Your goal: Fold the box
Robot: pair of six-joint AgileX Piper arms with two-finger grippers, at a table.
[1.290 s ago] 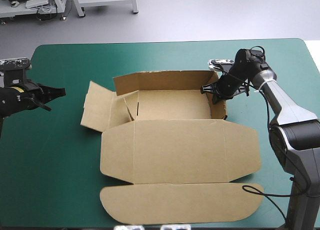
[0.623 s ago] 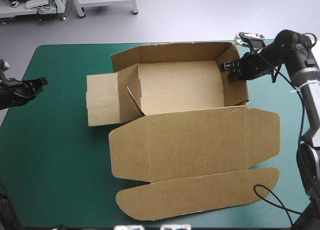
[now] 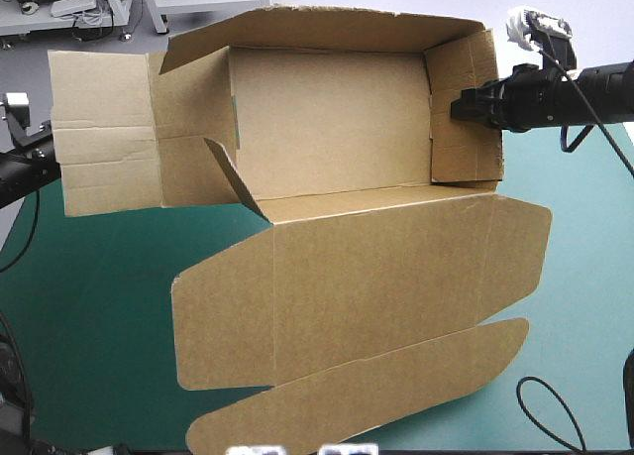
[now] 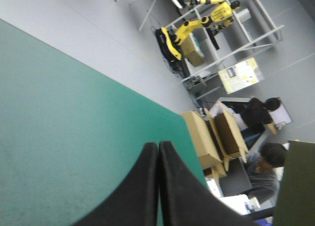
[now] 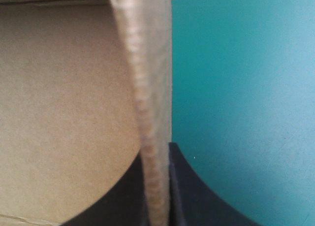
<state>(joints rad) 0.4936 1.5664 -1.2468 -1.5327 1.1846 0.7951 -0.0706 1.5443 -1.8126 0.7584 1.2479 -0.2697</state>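
Above the far half of the table, lifted toward the high camera: brown cut-board box (image 3: 327, 128), a part-formed tray with the lid flat. Back wall (image 3: 317, 24) and right end wall (image 3: 466, 163) raised. Left end flaps (image 3: 104, 133) laid open outward, with one small inner flap (image 3: 230, 172) slanting into the tray. Broad lid panel (image 3: 376, 277) and rounded tuck flap (image 3: 367, 400) hanging from the front crease toward the near edge, over the teal-green cover (image 3: 89, 306). Contact between tuck flap and cover: cannot tell.

Orientation: long axis across the table, left to right, roughly parallel with the far edge. Tray mouth facing up and toward the near side. Lid pointing to the near edge.

Grip: right gripper (image 3: 464, 106) clamped over the top edge of the right end wall, black fingers all but together on the board, as confirmed in the right wrist view. Left gripper (image 4: 158, 147) at the table's left edge, near the open left flaps. Fingers pressed together in one point, holding nothing, with no board between or ahead of them in the left wrist view.

Step in hand, as judged: carrying or repositioning the half-built tray by one wall, left end unformed. Required next, as judged: set the tray floor down flat, bring the left gripper to the left flaps, then raise and tuck them over the inner flap without tearing the pinched wall.
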